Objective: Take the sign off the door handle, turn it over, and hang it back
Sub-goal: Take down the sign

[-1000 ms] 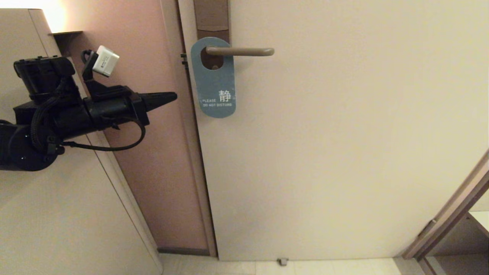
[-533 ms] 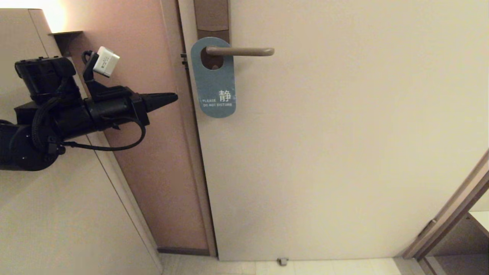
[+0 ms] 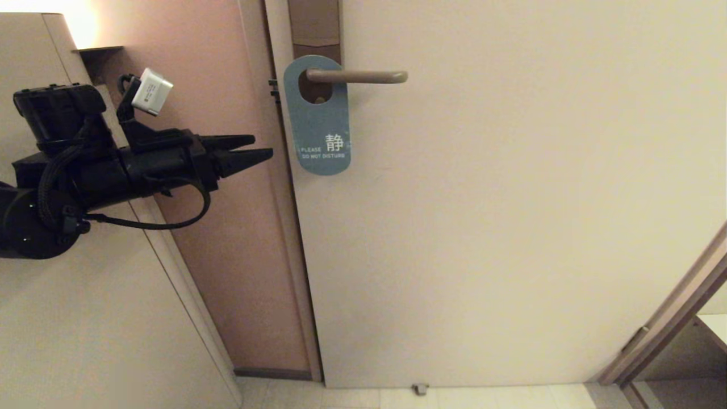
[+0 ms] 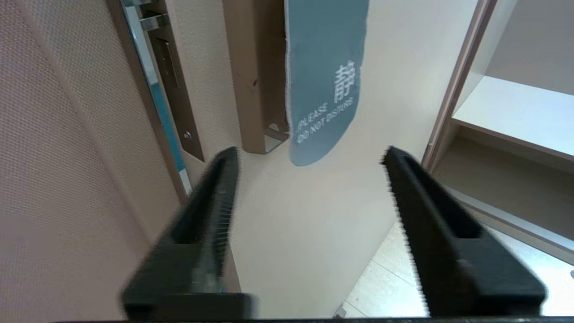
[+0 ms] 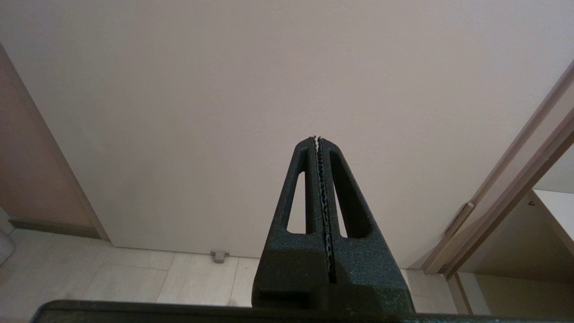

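the sign [image 3: 317, 116] hangs on the handle [image 3: 356, 76] by its oval hole, teal "do not disturb" face out, flat against the door [image 3: 511, 227], so nothing of the task is done yet. the left gripper [image 3: 258, 146] sits left of the sign at about the level of its lower half, apart from it, jaws parted with nothing between them, probably readied for pinching the card's edge. in the left wrist view the sign's lower end [image 4: 325, 89] lies beyond the gap between the fingers [image 4: 215, 197]. the right gripper [image 5: 319, 140] is pressed shut, empty, low before the bare door. the sign's other face is hidden, its top is cut off in the wrist view, and the plate [image 3: 313, 23] runs out of frame.
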You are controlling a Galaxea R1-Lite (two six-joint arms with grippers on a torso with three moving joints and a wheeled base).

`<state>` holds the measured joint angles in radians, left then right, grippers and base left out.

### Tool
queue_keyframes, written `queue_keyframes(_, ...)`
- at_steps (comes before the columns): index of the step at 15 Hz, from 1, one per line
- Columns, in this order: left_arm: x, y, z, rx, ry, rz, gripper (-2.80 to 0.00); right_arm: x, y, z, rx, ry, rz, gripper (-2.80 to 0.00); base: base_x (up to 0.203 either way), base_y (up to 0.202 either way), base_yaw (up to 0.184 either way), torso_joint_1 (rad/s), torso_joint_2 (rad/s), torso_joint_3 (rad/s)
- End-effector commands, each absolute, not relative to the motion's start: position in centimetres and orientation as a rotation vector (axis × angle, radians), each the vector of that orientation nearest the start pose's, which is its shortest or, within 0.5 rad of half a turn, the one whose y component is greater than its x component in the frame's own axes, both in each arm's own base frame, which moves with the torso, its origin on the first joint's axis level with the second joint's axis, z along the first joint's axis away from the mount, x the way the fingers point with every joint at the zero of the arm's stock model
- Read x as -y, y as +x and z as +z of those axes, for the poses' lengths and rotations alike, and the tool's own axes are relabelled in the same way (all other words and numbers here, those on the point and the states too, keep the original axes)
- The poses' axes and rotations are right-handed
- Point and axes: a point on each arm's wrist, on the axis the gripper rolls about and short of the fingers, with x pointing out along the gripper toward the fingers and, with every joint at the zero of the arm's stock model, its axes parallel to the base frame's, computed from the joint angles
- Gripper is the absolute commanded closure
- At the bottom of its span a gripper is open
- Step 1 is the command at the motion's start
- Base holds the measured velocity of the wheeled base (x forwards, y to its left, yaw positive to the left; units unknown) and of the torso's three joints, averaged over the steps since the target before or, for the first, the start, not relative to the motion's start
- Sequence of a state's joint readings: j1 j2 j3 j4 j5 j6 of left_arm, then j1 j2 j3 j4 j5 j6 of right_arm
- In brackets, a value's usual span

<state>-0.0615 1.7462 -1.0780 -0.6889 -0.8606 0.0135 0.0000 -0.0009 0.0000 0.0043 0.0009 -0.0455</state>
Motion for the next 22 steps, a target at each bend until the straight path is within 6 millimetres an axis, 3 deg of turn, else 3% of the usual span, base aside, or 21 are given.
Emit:
queue_keyframes(1, 3.7, 32.4, 25.1, 0.036, 0.025, -0.926, -2.8, 0.0, -2.3, 7.5, -0.005, -0.046, 0.002, 0.0, 0.0, 0.0, 0.0, 0.0, 0.0, 0.0)
queue_keyframes(6, 3.1, 32.4, 25.1, 0.029, 0.018, -1.061, -2.8, 0.0, -2.3, 7.5, -0.005, -0.046, 0.002, 0.0, 0.0, 0.0, 0.0, 0.0, 0.0, 0.0)
queue_keyframes(16, 3.3, 33.9, 23.8, -0.002, 0.001, -1.157, -2.8, 0.0, -2.3, 7.5, -0.005, -0.046, 0.002, 0.0, 0.0, 0.0, 0.0, 0.0, 0.0, 0.0)
queue_keyframes(22, 3.5, 35.3, 24.5, 0.013, -0.006, -1.173, -2.8, 0.0, -2.3, 7.5, -0.005, -0.046, 0.002, 0.0, 0.0, 0.0, 0.0, 0.0, 0.0, 0.0)
